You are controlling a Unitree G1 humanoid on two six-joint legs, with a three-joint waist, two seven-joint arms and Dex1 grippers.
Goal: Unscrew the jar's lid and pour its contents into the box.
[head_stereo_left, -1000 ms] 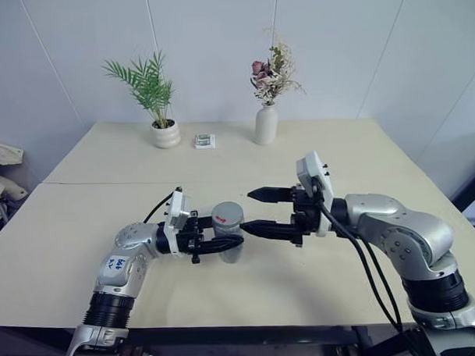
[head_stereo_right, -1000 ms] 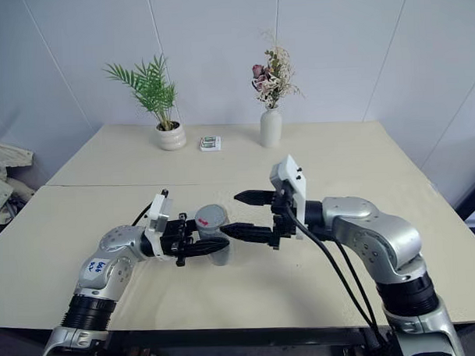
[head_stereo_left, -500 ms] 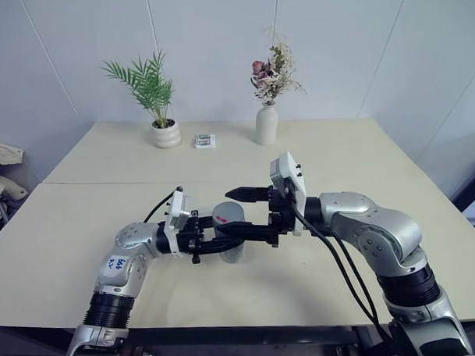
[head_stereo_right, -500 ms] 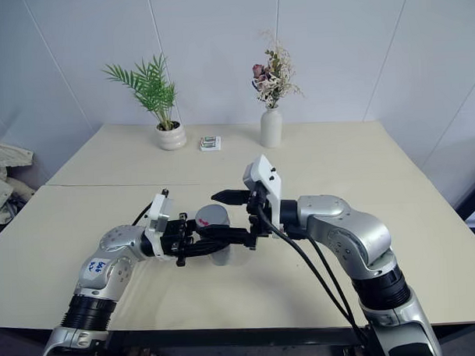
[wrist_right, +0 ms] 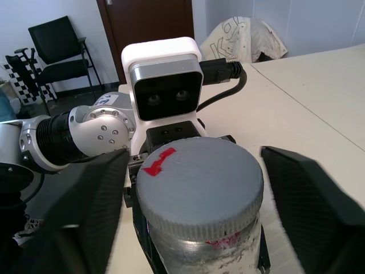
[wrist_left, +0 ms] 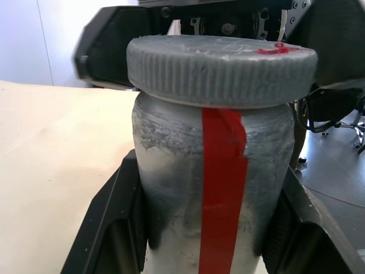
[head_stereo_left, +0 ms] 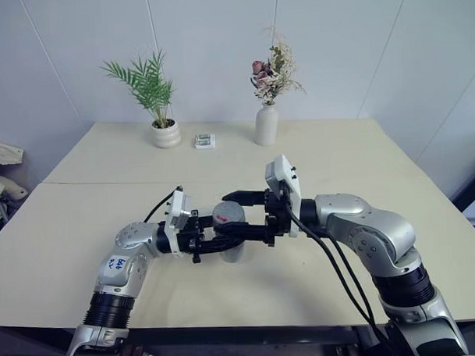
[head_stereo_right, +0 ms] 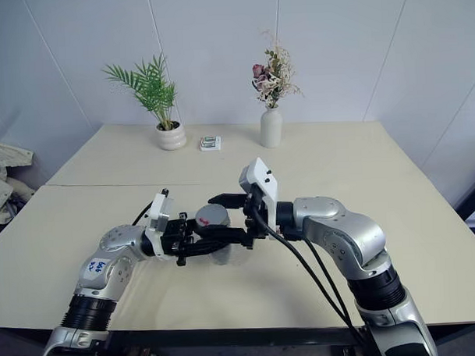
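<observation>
Beige table (head_stereo_left: 83, 222) | left gripper (head_stereo_left: 224, 242) jaws clamp jar (wrist_left: 211, 188) | right gripper (head_stereo_left: 237, 215) jaws straddle lid (wrist_right: 197, 180), gap visible | no legible writing

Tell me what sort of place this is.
Probably an office or lab room: a plain pale table against white wall panels, a potted plant, a flower vase, and an office chair by a door.

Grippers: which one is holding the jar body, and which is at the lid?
The left gripper is clamped on the jar body; the right gripper straddles the grey lid above, its fingers beside the rim.
</observation>
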